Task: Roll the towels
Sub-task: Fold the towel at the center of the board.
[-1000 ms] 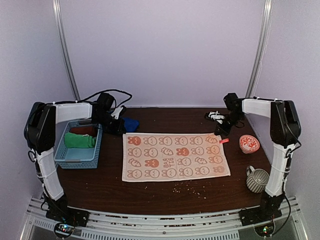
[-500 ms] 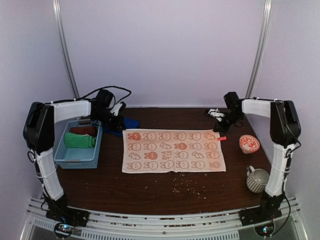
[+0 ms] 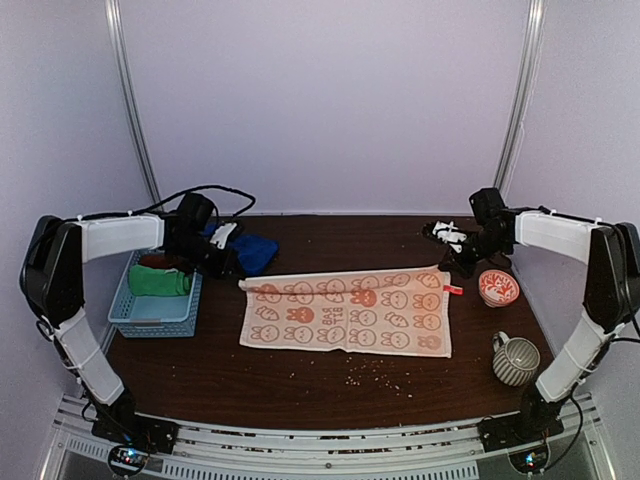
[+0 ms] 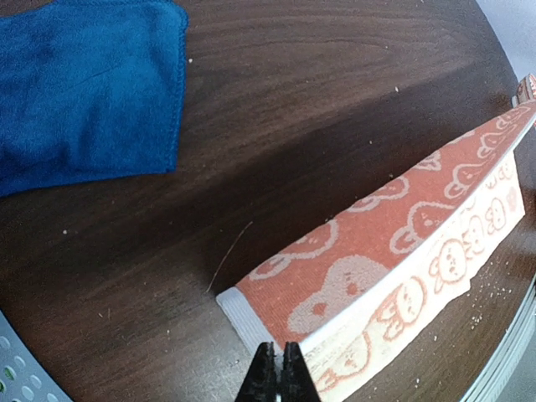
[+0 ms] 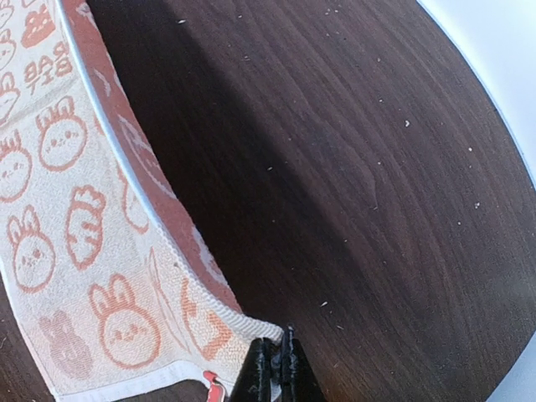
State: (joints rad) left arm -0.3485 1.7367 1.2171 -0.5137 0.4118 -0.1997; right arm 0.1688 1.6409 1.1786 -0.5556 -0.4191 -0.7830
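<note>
1. L gripper (image 4: 276, 368): jaws shut tight, pinching the bunny towel (image 3: 350, 312) at its far-left corner, on the white hem.
2. R gripper (image 5: 276, 360): also closed, gripping the same towel's far-right corner, just by the red tag (image 5: 213, 387).
3. Towel's far edge is raised off the counter (image 3: 300, 385) and pulled taut btwn the two grippers. From that edge the cloth slopes down toward the arm bases; its near part lies flat on the counter.
4. Wrist views show both faces: darker orange underside w/ pale bunnies below the raised edge, cream face w/ orange bunnies and carrots on the near side.
5. Blue towel (image 4: 84, 92): flat on the counter just beyond the L gripper, far side, apart from the bunny towel w/ bare wood btwn them.
6. Basket (image 3: 150, 318): left of the L gripper, near it. Green towel (image 3: 158, 281) and red towel (image 3: 165, 262) lie rolled inside, red one on the far side of the green one.
7. Bowl (image 3: 498, 287): just right of the R gripper, upright, beside the towel's right edge; can't tell if it touches.
8. Mug (image 3: 515, 358): well to the near side of the R gripper, right of the towel's near-right corner.
9. Crumbs (image 3: 375, 375): scattered on the counter near the towel's near edge, about midway btwn the grippers.
</note>
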